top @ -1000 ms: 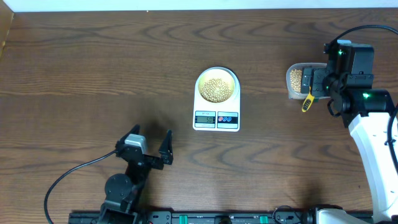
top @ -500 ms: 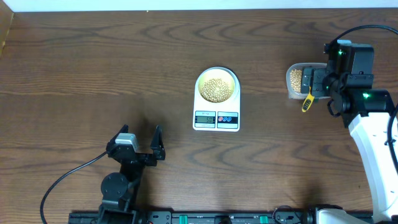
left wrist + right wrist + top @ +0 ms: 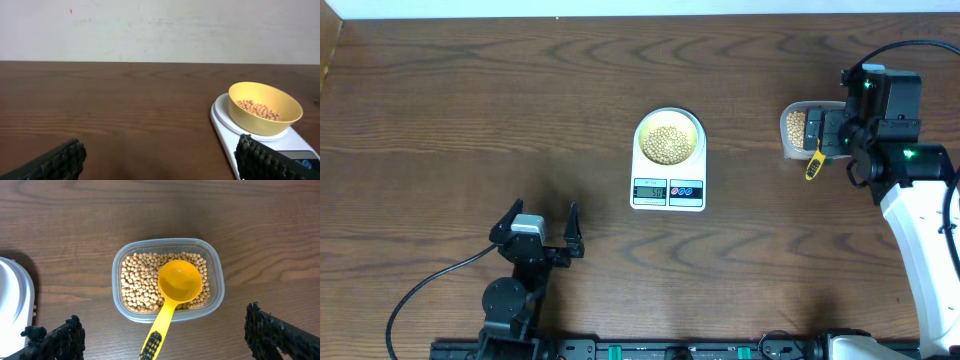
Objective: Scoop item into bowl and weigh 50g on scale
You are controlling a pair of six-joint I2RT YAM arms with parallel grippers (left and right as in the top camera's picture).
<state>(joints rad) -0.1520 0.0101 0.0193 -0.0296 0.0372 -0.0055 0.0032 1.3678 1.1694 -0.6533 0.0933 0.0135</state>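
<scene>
Scale (image 3: 668, 176) sits mid-bench (image 3: 470, 120), white, with its display and buttons on the near edge. The digits are too small to read. Bowl (image 3: 644, 128), pale yellow, sits upright on the scale's round platform and covers most of it. Beans (image 3: 669, 142) lie in a shallow layer across the bowl's bottom. The left wrist view shows the same: bowl (image 3: 260, 125) on the scale (image 3: 225, 122), with beans (image 3: 257, 109) well below the rim.

Clear container (image 3: 790, 125) stands right of the scale, well apart from it, on the bench. The right wrist view shows the container (image 3: 216, 287) mostly full of beans (image 3: 137, 282). Yellow scoop (image 3: 179, 281) rests in it cup-up on the beans. The cup is empty, and the handle runs out over the container's near rim. The scoop handle (image 3: 813, 165) also shows from overhead, on the near side of the container.

Left jaws: near side of the scale and off to its left, well up over bare bench, well apart from scale and bowl. They are spread wide with nothing between them, no contact with anything.

Right jaws: right of the scale, over the container. Both tips show at the bottom corners of the wrist view, spread as wide as they go. They are empty and clear of the scoop and the container.
</scene>
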